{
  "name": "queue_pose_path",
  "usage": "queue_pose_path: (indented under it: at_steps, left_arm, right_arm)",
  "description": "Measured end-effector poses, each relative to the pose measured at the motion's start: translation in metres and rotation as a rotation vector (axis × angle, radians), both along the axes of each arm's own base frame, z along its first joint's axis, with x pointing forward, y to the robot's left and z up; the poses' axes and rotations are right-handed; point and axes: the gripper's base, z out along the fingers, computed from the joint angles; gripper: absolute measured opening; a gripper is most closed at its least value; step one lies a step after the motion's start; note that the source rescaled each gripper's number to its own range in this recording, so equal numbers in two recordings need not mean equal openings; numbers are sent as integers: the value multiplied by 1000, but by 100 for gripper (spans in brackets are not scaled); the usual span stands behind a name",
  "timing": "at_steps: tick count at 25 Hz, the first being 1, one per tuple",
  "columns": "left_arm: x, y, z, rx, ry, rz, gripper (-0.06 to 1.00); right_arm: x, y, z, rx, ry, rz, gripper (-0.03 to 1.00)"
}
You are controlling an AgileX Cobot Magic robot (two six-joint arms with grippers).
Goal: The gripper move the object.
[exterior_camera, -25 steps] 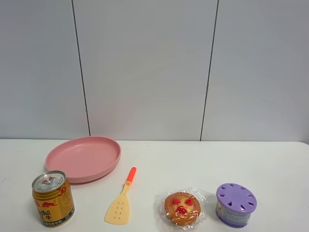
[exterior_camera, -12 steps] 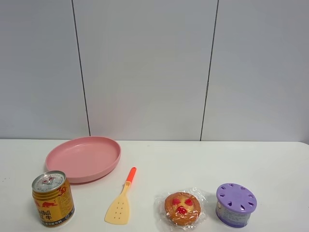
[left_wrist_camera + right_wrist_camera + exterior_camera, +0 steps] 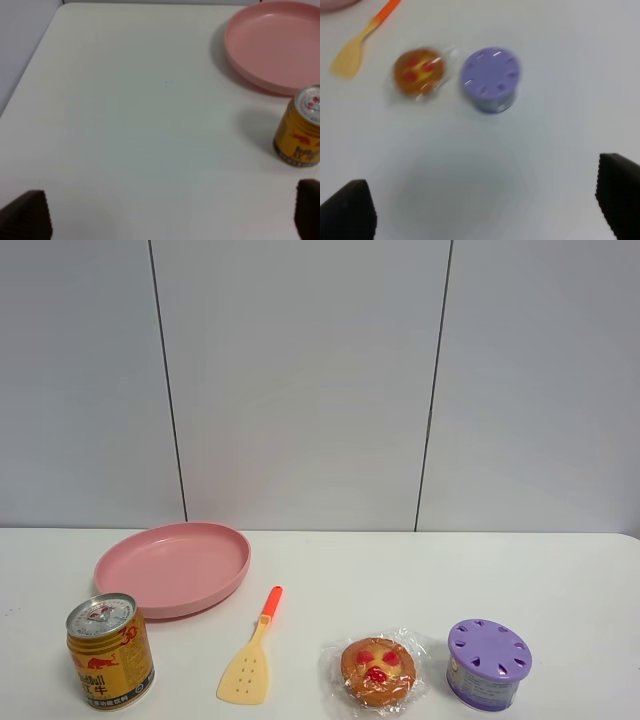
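Exterior high view shows the same layout as one second ago and half a second ago: nothing on the white surface (image 3: 400, 570) has shifted, and neither arm enters this view in any of the three pictures. The object (image 3: 488, 664), a squat round canister with a lavender slotted lid and pale labelled sides, stands upright near the front right of the surface, its lid facing up and its axis vertical; being round, it shows no sideways heading, and it is wider than it is tall. Just beside it, toward the middle of the front edge, lies the plastic-wrapped pastry (image 3: 377, 671) with red spots, close to the canister but apart from it. A yellow spatula (image 3: 250, 660) with an orange handle lies flat near the middle, handle pointing toward the back and slightly right. The gold drink can (image 3: 109, 650) stands upright at the front left, and the pink plate (image 3: 172, 567) sits behind it toward the back left. From the right wrist view, somewhat blurred, the right hand (image 3: 485, 210) is released, its two dark fingertips (image 3: 347, 210) spread wide with only bare surface between them, well apart from the canister (image 3: 491, 79). From the left wrist view, the left hand (image 3: 165, 215) is likewise released, its fingertips spread wide, grasping nothing, with the can (image 3: 300, 131) and plate (image 3: 272, 45) beyond it.
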Motion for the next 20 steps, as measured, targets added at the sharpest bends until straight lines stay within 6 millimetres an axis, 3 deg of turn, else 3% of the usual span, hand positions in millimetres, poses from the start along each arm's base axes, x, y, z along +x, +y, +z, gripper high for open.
queue_pose_path:
  at_steps: [9, 20]
  left_arm:
    - [0, 0, 0, 0, 0, 0, 100]
    - [0, 0, 0, 0, 0, 0, 100]
  right_arm:
    - [-14, -3, 1, 25, -99, -273, 100]
    - [-16, -3, 0, 25, -111, -327, 100]
